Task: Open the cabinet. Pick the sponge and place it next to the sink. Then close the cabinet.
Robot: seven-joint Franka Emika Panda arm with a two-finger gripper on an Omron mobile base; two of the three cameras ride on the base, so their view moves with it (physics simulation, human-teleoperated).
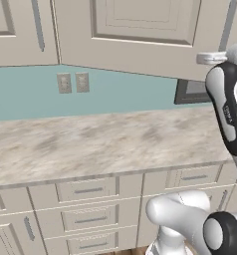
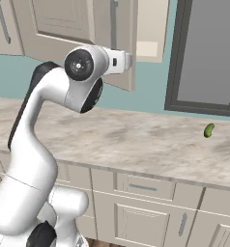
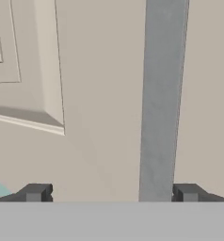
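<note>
Though the cabinet [image 2: 78, 29] door at the top of the frame stands partly swung out, the job looks barely begun — the gripper [image 3: 111, 193], jaws wide and holding nothing, faces one grey handle [image 3: 162, 94] at centre right, with one pickle [image 2: 209, 130] at right on the counter [image 2: 136, 140], sponge and closing left.

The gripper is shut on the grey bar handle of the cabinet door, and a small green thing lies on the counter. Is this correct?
Not fully. In the hand view the gripper is open, with the handle between its fingertips. The green thing does lie on the counter.
</note>
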